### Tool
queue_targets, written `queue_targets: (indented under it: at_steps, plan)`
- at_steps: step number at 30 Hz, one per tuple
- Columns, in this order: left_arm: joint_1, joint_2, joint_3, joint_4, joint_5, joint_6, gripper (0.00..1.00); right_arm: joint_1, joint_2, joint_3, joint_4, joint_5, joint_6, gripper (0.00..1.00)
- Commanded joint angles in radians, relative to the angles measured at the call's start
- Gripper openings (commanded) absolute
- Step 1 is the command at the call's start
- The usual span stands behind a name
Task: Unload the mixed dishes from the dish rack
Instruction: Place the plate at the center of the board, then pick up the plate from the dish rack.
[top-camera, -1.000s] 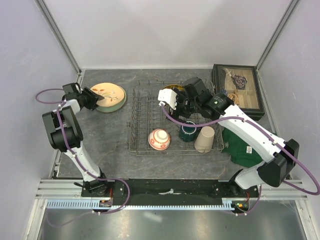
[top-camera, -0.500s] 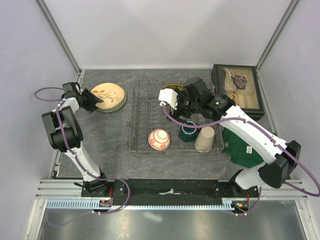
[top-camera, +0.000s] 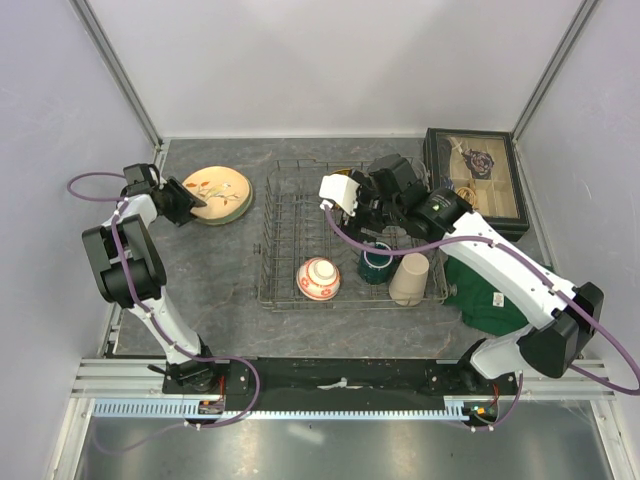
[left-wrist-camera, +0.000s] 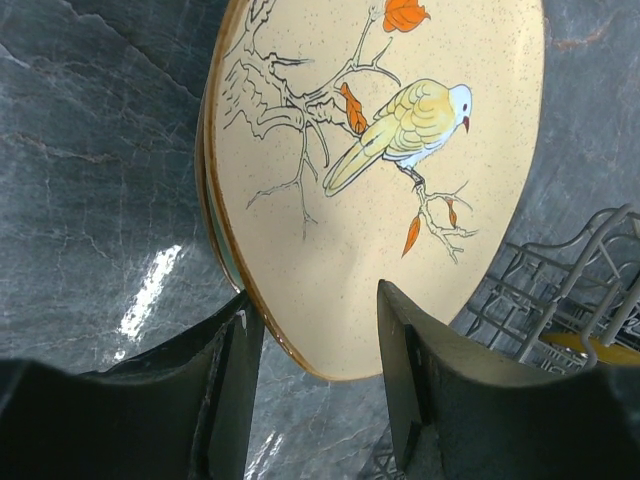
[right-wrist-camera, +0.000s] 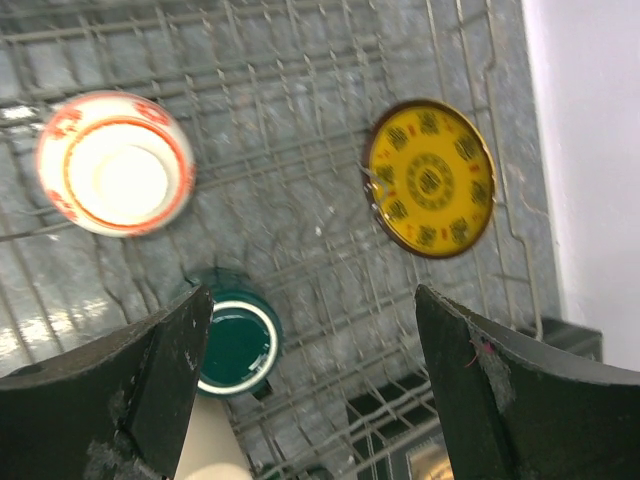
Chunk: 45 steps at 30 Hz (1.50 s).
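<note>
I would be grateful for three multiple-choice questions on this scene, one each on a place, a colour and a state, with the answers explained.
1. Where is the bird-painted plate?
A. on the table left of the dish rack, atop the pale green plate
B. standing among the rack's tines
C. held in the air

2. What colour is the mug in the rack?
A. yellow
B. blue
C. dark green

3. How is the right tool?
A. shut on a dish
B. open, above the rack, holding nothing
C. shut, resting on the table

Answers:
1 A, the top view shows it lying flat outside the rack, over a green rim.
2 C, the top and right wrist views both show a dark green mug.
3 B, its fingers stand wide apart with only the rack below them.
</note>
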Motion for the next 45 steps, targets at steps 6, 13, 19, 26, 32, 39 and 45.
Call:
queue_targets:
  at_steps: [6,13,19,26,32,39,45]
  plan:
    - [-0.001,-0.054,0.036,-0.027,-0.006,0.078,0.55,-0.001,0.031,-0.004,0.049,0.130,-0.014,0.90]
    - [-0.001,-0.051,0.036,-0.039,-0.002,0.084,0.55,-0.002,0.054,0.002,0.052,0.173,-0.036,0.90]
    - [-0.001,-0.085,0.022,-0.047,-0.008,0.105,0.55,-0.002,0.095,0.019,0.079,0.277,-0.085,0.90]
    - [0.001,-0.168,-0.019,-0.056,-0.018,0.133,0.57,-0.027,0.186,0.116,0.095,0.335,-0.165,0.92]
    - [0.001,-0.238,-0.047,-0.075,-0.025,0.160,0.65,-0.096,0.291,0.224,0.085,0.331,-0.228,0.94]
    - [0.001,-0.304,-0.070,-0.079,-0.018,0.200,0.66,-0.165,0.443,0.373,0.026,0.237,-0.260,0.95]
    - [-0.001,-0.352,-0.072,-0.075,0.012,0.300,0.67,-0.202,0.544,0.466,-0.011,0.144,-0.269,0.95]
